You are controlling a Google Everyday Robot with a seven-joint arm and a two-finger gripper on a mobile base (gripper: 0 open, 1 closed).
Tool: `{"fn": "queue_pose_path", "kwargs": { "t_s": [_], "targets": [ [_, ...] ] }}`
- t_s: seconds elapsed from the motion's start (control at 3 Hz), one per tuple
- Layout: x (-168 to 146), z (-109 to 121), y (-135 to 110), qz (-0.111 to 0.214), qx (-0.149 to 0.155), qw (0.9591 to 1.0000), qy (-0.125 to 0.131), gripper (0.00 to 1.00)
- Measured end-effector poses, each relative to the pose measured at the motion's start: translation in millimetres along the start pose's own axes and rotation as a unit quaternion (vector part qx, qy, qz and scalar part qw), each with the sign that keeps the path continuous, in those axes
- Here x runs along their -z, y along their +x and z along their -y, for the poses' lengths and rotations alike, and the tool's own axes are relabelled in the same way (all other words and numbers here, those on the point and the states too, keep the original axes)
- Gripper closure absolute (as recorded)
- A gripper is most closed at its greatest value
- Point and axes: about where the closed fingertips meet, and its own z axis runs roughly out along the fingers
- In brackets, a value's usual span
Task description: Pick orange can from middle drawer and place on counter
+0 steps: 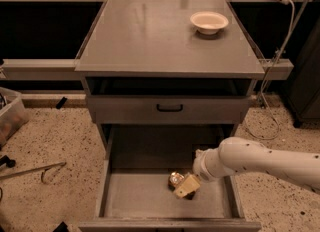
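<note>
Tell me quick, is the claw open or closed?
Claw: down in the middle drawer, right by the orange can; open or closed cannot be told.

The gripper (186, 187) sits low in the middle drawer (104, 192), walled right, floor open leftward.

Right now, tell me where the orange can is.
The orange can lies on the floor of the open middle drawer, right of centre, with the claw at its front right.
</note>
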Motion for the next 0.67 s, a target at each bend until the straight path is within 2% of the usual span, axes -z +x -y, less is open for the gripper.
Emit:
{"fn": "queue_pose_path", "kwargs": {
  "t_s": [0.33,0.67],
  "targets": [
    [-51.0,25.3,11.1,0.006,-0.018,0.9997,-0.014,0.00],
    [-62.4,24.2,14.3,0.006,-0.018,0.9997,-0.017,0.00]
  ]
}}
